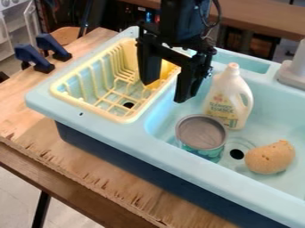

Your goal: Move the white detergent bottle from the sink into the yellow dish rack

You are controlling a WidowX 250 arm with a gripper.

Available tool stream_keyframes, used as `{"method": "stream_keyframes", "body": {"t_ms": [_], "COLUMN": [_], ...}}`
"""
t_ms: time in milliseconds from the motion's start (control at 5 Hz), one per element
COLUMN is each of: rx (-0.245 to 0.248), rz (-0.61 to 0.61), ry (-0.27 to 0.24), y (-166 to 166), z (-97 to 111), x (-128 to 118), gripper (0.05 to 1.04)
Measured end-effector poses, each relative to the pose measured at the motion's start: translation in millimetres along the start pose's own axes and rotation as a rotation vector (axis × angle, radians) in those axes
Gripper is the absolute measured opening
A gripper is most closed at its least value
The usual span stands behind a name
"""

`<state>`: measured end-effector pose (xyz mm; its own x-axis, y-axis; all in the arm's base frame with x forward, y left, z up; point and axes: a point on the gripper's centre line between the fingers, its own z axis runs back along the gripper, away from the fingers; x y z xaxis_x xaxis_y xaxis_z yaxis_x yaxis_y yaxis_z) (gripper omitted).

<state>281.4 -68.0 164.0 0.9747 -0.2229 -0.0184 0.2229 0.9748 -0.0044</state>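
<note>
While hand gapes nr 1 rack — 1 bottle, 1 can, 1 potato

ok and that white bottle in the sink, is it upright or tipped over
Upright: the bottle has its capped neck at the top and its base down in the sink basin.

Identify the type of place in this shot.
Likely a robotics lab or workshop with a toy kitchen set up: a black robot hand hangs over a light-blue toy sink with a yellow dish rack, and blue clamps sit on the rough-edged wooden tabletop.
</note>
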Motion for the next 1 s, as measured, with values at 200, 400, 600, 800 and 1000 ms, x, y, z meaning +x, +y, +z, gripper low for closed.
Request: {"method": "stream_keyframes", "body": {"t_ms": [200,400,600,800,1000], "rx": [-0.001,-0.066,-0.202,-0.19,-0.083], "rz": [-0.001,-0.086,-0.17,-0.138,-0.103], "ry": [0.028,-0.09,-0.249,-0.277,-0.223], "y": [-0.6,-32.8,-65.8,-75.0,-77.1], "z": [-8.8,-11.0,2.4,21.2,27.3], "x": [-0.6,16.3,20.8,23.8,36.3], "gripper": [1.002,1.002,1.002,1.002,1.002]}}
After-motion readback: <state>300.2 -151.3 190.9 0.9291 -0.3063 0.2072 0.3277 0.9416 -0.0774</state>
